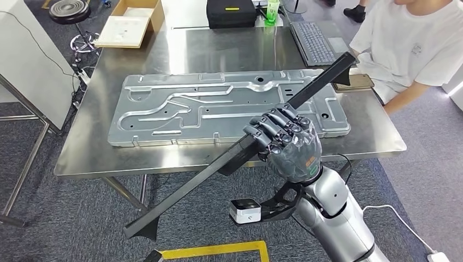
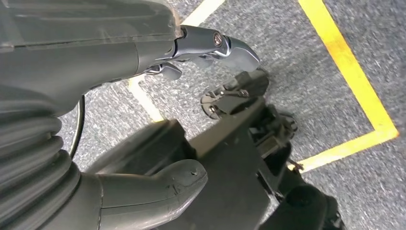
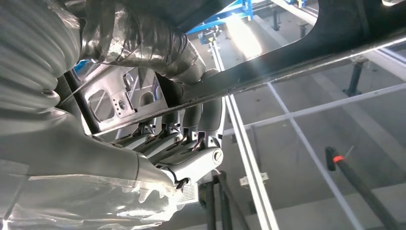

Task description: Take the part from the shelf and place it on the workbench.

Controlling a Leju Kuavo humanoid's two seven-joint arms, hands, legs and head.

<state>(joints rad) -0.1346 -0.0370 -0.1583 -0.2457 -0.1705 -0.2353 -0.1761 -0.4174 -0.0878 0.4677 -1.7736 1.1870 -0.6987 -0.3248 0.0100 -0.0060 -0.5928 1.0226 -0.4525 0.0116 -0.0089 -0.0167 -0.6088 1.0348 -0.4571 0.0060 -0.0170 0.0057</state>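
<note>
Steel workbench point(image 1: 218, 158), stamped metal panel point(image 1: 218, 103) on it; seated person point(image 1: 404, 49) beside

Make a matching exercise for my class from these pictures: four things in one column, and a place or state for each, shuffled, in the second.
Things:
1. black bar
2. metal plate
3. laptop
4. cardboard box

Places or states:
A. lying flat in the middle of the workbench
B. at the workbench's far left corner
C. held slantwise in the right hand
D. at the workbench's far right, by the seated person

Pairs: 1-C, 2-A, 3-D, 4-B
</note>
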